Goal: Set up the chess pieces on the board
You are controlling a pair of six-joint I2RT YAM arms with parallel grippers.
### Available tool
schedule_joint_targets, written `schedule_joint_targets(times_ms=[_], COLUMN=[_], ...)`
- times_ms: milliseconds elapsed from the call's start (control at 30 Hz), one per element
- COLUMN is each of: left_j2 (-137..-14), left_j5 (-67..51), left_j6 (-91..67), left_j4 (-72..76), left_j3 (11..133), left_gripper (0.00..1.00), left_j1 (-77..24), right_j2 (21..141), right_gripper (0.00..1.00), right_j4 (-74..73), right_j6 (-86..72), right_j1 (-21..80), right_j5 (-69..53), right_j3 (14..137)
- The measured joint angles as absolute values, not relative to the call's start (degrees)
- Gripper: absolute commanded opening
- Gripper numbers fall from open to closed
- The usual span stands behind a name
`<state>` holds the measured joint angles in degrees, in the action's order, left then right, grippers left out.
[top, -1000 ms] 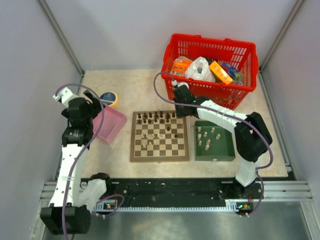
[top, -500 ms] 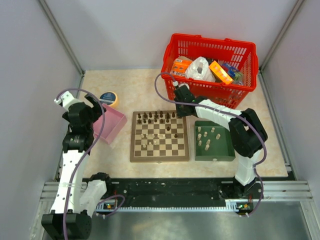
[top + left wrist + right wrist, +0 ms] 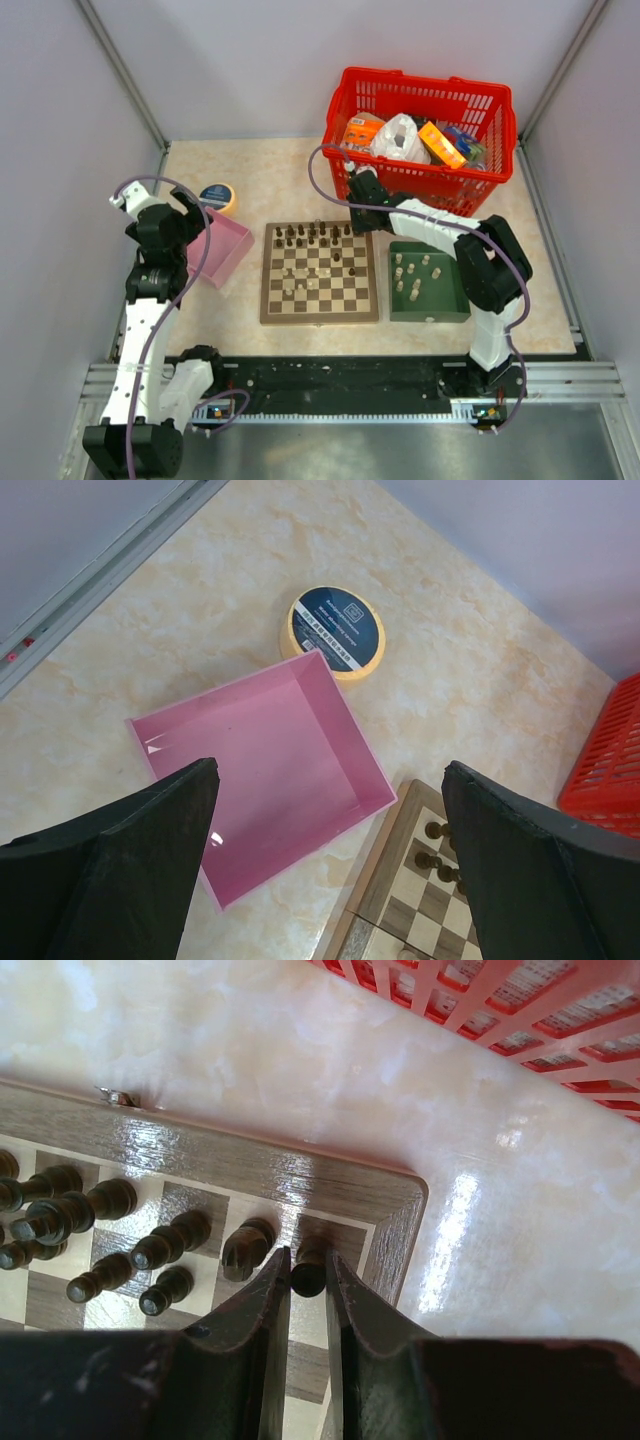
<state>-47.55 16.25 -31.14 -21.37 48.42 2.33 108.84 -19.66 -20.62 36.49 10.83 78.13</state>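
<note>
Seen from above, the left gripper (image 3: 185,215) hangs over a pink box (image 3: 222,250) at the left of the table (image 3: 260,170). Its wrist camera shows the two black fingers (image 3: 120,870) spread wide and holding nothing, their lower parts cut off by the frame edge. A round yellow tin (image 3: 335,632) with a dark label, its print too small to read, lies just beyond the box.

In the middle sits the board (image 3: 320,315). Dark pieces (image 3: 315,237) crowd its far rows; a few more stand mid-board, too small to sort.

At the board's far right corner, the right gripper (image 3: 308,1258) is clamped on one dark piece (image 3: 309,1278) standing on the corner square. Its fingers hide most of the piece, so its kind cannot be told. From above, the arm covers this corner.

Right of the board, a green tray (image 3: 455,300) holds pale pieces (image 3: 412,270). Behind it is a red basket (image 3: 430,80) of jumbled packets, hard to make out.
</note>
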Motion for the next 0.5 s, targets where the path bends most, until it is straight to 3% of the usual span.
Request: schedule_joint_targets(times_ms=[500], left_j2=[-48.3], left_j5=[16.4], left_j6=[-30.3], left_j4=[-21.0], left_j3=[48.4], left_gripper=[0.99], left_j1=[2.3], right_j2=[109.4], right_gripper=[0.28], right_j4=[-20.2], right_j6=[-19.7], right_j1=[36.5], right_j5=[10.9], right_j3=[78.2])
